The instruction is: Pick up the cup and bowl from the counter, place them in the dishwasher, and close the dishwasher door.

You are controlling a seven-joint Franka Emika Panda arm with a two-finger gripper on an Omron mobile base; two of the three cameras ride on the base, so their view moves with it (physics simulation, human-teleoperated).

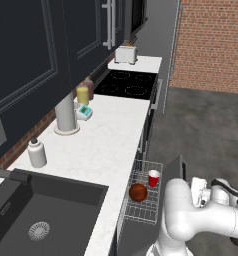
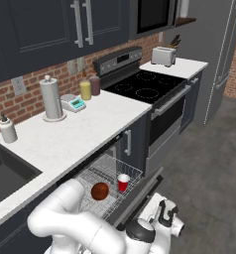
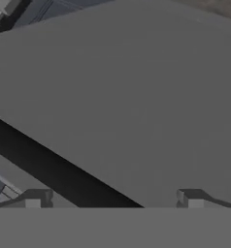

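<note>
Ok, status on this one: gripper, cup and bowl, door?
Gripper open, empty, close against the dishwasher door. Cup and bowl sit in the pulled-out rack. Door not shut; nothing seen blocking it.

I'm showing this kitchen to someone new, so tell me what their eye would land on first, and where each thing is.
The pulled-out wire rack of the dishwasher below the counter, with the red cup standing next to the reddish-brown bowl inside it. Next, the white arm curling low in front, its gripper open and close against the dark dishwasher door. Beyond, the black stove with a toaster past it.
</note>
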